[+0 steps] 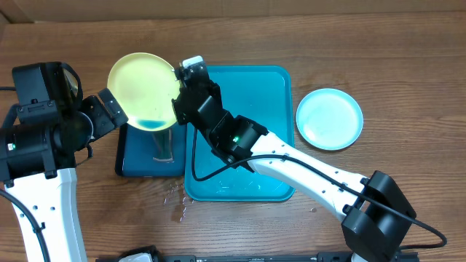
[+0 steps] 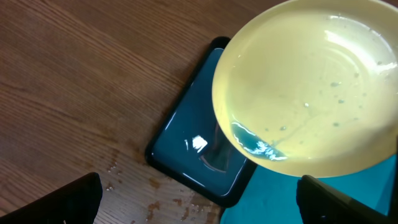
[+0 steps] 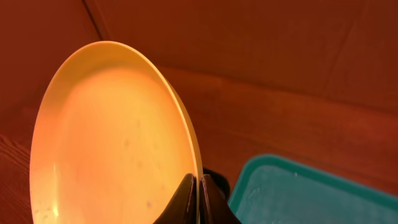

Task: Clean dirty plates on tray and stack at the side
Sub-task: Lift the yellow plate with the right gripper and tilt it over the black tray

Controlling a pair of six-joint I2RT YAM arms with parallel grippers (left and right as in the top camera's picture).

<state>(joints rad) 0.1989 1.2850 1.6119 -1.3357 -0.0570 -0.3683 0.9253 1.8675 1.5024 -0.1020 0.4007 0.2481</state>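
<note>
A lime-green plate (image 1: 144, 91) hangs tilted over the small dark-blue tray (image 1: 138, 156), with a little liquid pooled at its lower edge. My right gripper (image 1: 178, 98) is shut on the plate's right rim; in the right wrist view both fingers (image 3: 186, 199) pinch the plate (image 3: 112, 137) by its edge. My left gripper (image 1: 115, 110) stands open just left of the plate, touching nothing. In its own view the plate (image 2: 311, 87) sits above the wide-apart fingers (image 2: 56, 202). A light-blue plate (image 1: 329, 118) lies on the table to the right of the turquoise tray (image 1: 273, 94).
The right arm reaches diagonally across the turquoise tray (image 3: 298, 193). Water drops and brownish specks (image 1: 175, 200) lie on the wooden table in front of the dark-blue tray (image 2: 199, 149). Cardboard walls run along the back of the table.
</note>
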